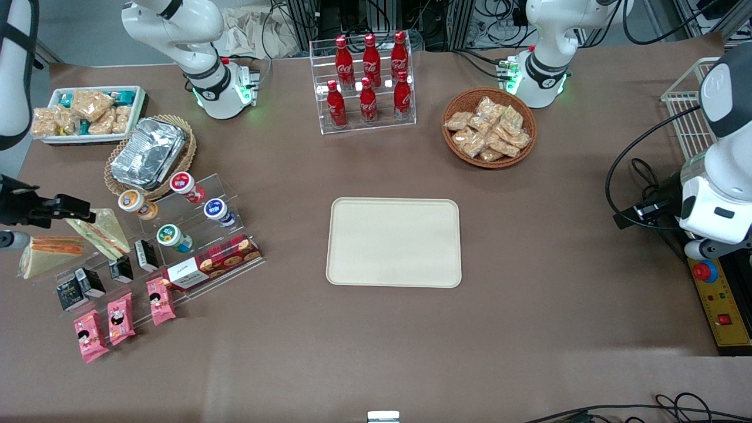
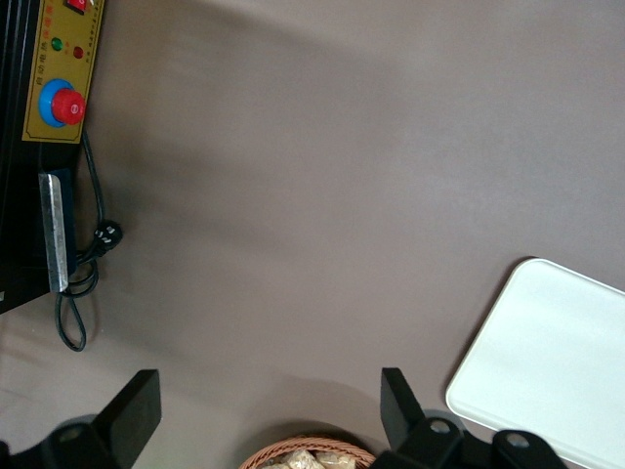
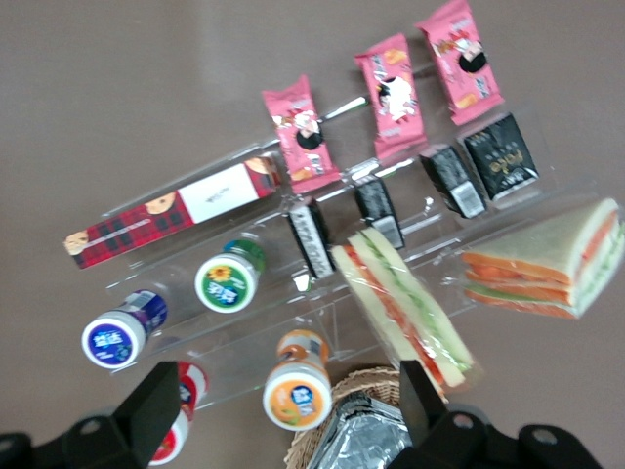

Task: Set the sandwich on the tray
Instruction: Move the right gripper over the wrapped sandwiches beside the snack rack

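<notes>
Sandwich (image 1: 48, 254) first: the wrapped wedge with pale bread and an orange-red and green filling edge lies at the outer end of the clear stepped rack (image 1: 194, 235), the end toward the working arm's side of the desk (image 1: 529, 329). A second wedge (image 1: 101, 231) with greenish-yellow bread leans on the rack just beside it.

The end effector (image 1: 59, 207) hangs above that same end of the rack, a little farther from the front camera than the sandwich and not touching it. Its fingers (image 3: 146, 415) stand spread wide apart.

From the front I can see the tray (image 1: 393, 242), plain cream, flat on the desk well apart from the rack, toward the parked arm's end. The wrist camera on the working arm does not take the tray in. Instead it looks straight down on the rack and shows the sandwich's layered filling edge, which is only a thin stripe from the front. It also shows that the sandwich lies outside the gap between the fingers. Under that gap are the small round tubs (image 3: 296, 391) on the rack and the foil container (image 3: 356, 435) in its wicker basket. The parked arm's camera catches one end of the tray and bare desk.
</notes>
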Available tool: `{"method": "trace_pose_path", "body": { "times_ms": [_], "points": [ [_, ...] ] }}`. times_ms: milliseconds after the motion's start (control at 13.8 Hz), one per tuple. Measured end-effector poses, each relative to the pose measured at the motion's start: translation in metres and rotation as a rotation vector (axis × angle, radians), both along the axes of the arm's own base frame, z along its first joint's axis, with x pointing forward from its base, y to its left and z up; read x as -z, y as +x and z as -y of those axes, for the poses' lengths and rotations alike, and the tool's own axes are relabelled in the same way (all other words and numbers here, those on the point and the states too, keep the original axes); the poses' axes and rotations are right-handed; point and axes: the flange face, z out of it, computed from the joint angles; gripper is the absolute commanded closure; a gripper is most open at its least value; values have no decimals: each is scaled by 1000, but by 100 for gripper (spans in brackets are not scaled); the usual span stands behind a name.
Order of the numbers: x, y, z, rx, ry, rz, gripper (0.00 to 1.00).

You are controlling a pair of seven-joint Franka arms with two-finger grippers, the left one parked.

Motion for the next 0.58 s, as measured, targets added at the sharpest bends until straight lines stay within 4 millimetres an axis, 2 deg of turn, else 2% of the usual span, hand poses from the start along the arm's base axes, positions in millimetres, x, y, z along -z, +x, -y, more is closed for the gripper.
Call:
{"method": "trace_pose_path", "body": {
  "times_ms": [433,578],
  "points": [
    [9,-3,26,238,-15,-24,0],
    [10,-8,47,305,-16,-26,0]
  ]
}}
